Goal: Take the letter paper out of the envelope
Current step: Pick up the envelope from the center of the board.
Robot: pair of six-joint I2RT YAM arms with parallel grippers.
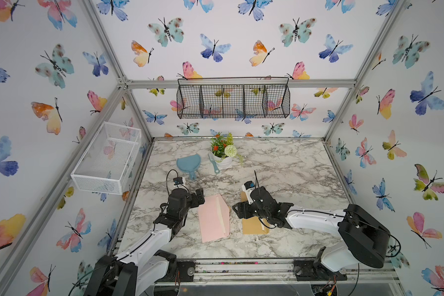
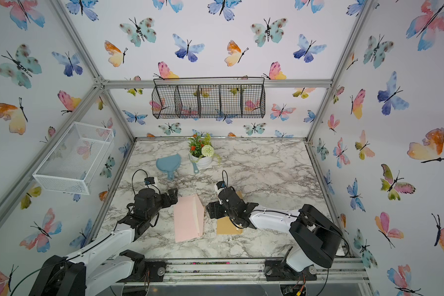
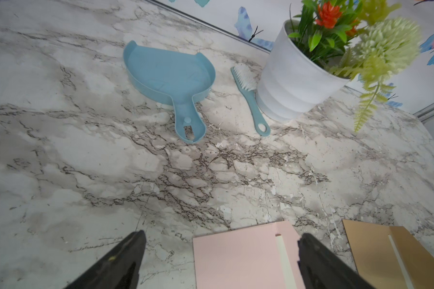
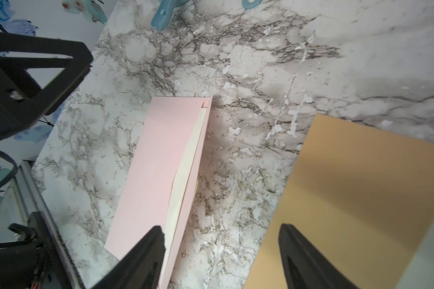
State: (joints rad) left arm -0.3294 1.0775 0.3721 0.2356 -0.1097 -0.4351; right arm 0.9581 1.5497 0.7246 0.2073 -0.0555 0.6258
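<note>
Pink envelope (image 1: pixel 213 217) flat mid-surface (image 1: pixel 280 166), cream letter paper (image 4: pixel 187 170) peeking along its 3 o'clock edge. Left pincer (image 1: pixel 199 196) wide at 10 o'clock corner; right pincer (image 1: pixel 237 208) apart, empty, at 3. Pin envelope left, pinch cream strip only.

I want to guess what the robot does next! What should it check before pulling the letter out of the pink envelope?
1. Flap of pink envelope open: ok.
2. Cream letter paper showing: ok.
3. Open left pincer at the envelope's corner: ok.
4. Open, empty right pincer: ok.
5. Paper gripped: not ok.
6. Other, brown envelope lying apart from the pink one: ok.
</note>
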